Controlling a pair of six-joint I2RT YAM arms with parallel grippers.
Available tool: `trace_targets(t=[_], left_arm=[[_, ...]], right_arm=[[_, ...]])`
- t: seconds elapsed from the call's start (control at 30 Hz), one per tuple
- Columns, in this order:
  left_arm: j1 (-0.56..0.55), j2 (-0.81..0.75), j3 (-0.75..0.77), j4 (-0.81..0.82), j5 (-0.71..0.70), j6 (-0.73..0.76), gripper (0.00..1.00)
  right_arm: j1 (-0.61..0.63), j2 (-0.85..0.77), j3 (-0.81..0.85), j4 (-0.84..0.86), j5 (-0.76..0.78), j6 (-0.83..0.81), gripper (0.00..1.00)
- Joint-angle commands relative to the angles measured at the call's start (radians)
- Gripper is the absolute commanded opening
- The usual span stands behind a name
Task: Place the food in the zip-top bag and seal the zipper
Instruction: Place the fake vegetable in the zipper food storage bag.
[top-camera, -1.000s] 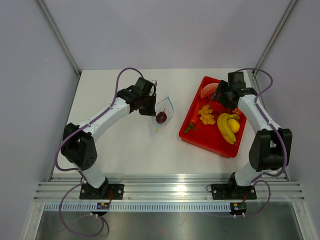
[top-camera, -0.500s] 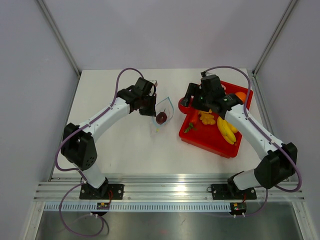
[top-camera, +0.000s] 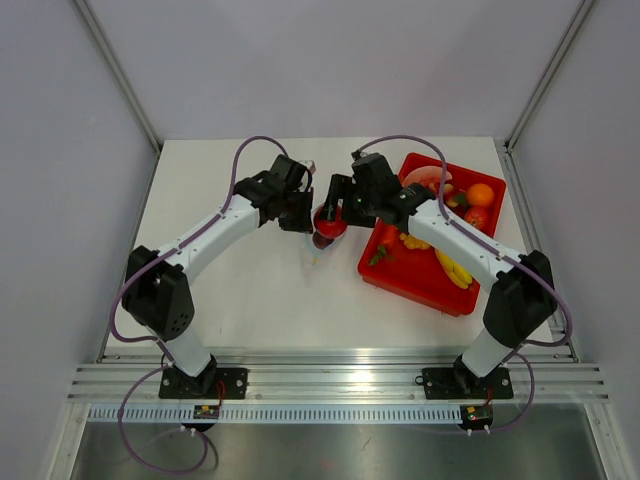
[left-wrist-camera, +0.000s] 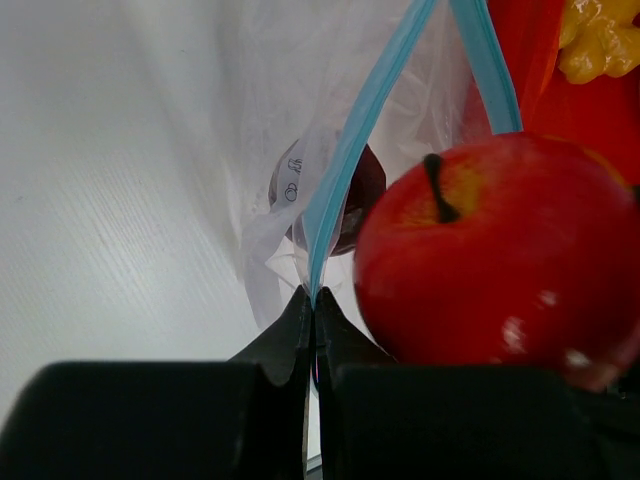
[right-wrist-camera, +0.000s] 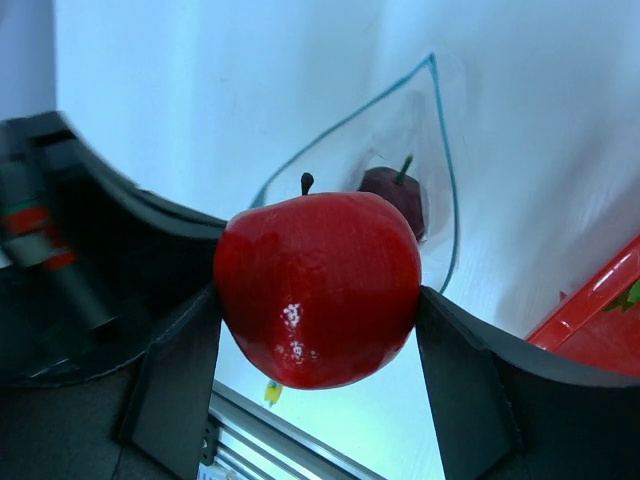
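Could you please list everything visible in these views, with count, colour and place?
red apple: one, glossy red, clamped in the right gripper at the bag's mouth
dark purple fruit: one, inside the bag
zip-top bag: one, clear, mouth open, on the table
zipper: one light blue strip along the bag's mouth
red tray: one, right of the bag
banana: yellow, in the tray, count unclear
orange: one, tray's far corner
table: one, white
left gripper: black, shut on the bag's edge
right gripper: black, shut on the apple
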Motion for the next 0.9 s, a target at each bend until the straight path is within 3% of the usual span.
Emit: trace_targets(t=[0.0,0.57,0.7,0.77,0.87], left_arm=[[0.002,-0.018,0.045,0.039,0.036,-0.001,0.00],[0.003,-0.032,0.048,0.085,0.128,-0.029,0.00],[0.005,-0.038,0.048,0.091,0.139,-0.030,0.00],[0.005,-0.039,0.048,0.092,0.142,-0.032,0.00],[0.005,-0.036,0.049,0.095,0.153,-0.035,0.00]], right_arm=[[0.013,0.016,-0.020,0.018,-0.022,0.028,0.59],[0.025,0.085,0.006,-0.082,0.020,-0.029,0.63],[0.025,0.094,0.015,-0.116,0.043,-0.051,0.70],[0.027,0.094,0.026,-0.134,0.049,-0.058,0.82],[0.025,0.070,0.018,-0.125,0.050,-0.057,0.87]])
